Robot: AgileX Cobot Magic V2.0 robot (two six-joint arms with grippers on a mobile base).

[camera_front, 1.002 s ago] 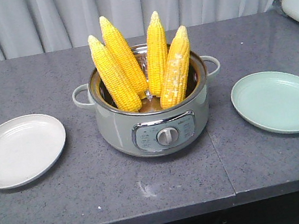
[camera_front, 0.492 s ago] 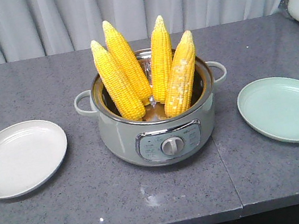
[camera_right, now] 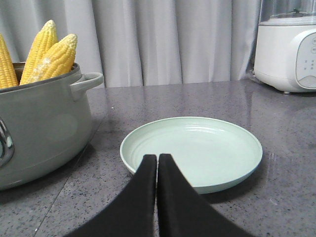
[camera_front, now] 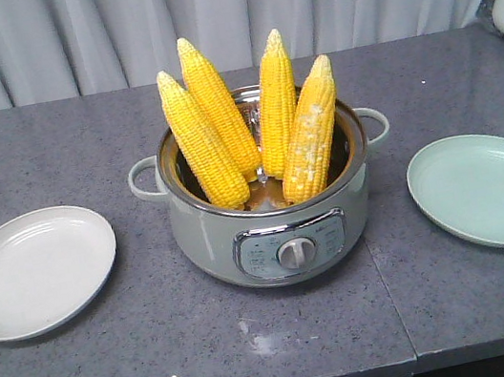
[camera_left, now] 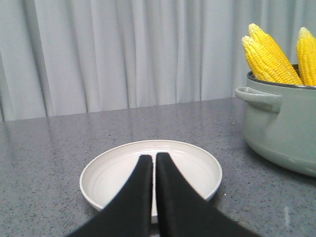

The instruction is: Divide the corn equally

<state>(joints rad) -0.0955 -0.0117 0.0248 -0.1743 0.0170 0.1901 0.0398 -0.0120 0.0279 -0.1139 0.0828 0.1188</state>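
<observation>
Corn (camera_front: 210,142) is standing in the pot (camera_front: 274,233), apparently four cobs, none plated. Left gripper (camera_left: 153,158) and right gripper (camera_right: 157,158) are hovering clenched, empty; opening comes next.

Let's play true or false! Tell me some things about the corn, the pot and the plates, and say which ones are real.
1. Four corn cobs stand in the pot. True.
2. The green plate holds a cob. False: it is bare.
3. The left gripper is shut, pointing at the white plate. True.
4. The right gripper holds a cob. False: it is shut on nothing.
5. The pot has a dial on its front. True.
</observation>
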